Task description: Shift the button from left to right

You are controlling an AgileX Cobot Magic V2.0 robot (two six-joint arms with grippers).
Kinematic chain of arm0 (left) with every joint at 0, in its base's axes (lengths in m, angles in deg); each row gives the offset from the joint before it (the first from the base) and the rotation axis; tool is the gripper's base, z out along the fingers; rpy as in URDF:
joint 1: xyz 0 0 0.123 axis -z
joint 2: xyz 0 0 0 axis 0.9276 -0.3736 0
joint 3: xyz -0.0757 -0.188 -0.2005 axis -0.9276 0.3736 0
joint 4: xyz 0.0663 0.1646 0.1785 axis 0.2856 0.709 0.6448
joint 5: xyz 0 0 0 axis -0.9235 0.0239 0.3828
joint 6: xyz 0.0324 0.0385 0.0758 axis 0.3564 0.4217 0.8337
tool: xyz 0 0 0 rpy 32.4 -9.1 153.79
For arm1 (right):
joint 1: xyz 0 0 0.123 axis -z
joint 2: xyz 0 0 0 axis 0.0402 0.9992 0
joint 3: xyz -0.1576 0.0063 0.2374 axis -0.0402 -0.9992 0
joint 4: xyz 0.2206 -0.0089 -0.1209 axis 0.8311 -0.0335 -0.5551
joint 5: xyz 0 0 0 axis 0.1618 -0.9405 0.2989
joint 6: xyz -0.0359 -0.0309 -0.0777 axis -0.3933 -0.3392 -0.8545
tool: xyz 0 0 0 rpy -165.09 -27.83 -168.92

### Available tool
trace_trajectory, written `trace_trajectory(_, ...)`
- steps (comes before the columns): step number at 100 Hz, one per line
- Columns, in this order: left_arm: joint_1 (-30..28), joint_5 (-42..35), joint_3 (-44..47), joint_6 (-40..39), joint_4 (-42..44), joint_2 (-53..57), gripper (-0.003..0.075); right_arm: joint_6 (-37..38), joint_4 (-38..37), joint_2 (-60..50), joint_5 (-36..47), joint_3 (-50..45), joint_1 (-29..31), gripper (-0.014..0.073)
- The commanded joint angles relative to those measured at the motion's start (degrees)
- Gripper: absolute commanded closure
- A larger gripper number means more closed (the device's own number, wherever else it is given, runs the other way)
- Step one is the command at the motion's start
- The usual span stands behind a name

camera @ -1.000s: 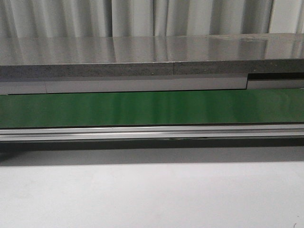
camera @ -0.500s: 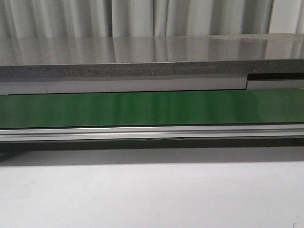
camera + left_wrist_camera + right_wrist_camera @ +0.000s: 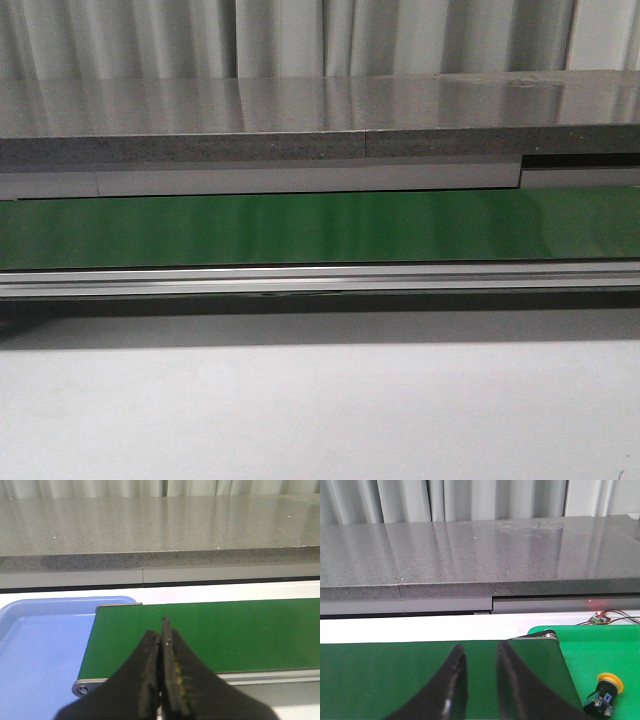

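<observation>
From the front I see only the green conveyor belt (image 3: 320,228) and pale table (image 3: 320,410); no button, no arms. On the left wrist view, the left gripper (image 3: 163,630) has its jaws pressed together on nothing, over the belt's end beside a blue tray (image 3: 40,645). Only the right wrist view shows the button (image 3: 605,695): tipped over, yellow cap up and away, off to one side of the right gripper (image 3: 480,655) (jaws slightly parted, empty), so I judge that arm nearer.

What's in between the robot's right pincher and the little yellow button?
Only bare green belt. In the right wrist view, nothing sits between the right gripper and the button, which lies off to one side.
</observation>
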Motion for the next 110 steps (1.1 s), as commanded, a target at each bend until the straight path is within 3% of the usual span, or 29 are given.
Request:
trace_trajectory(1,0.4,-4.9,-1.6,-0.1,-0.7,-0.2,0.0741,-0.4,0.3,0.0,4.1,1.5,-0.1,0.064)
trace_trajectory(3,0.4,-4.9,-1.6,-0.1,-0.7,-0.2,0.0741,-0.4,0.3,0.0,4.1,1.5,-0.1,0.0668)
trace_trajectory(110,0.4,-4.9,-1.6,-0.1,-0.7,-0.2,0.0741,-0.3,0.3,-2.2,4.3,-1.2,-0.9,0.066)
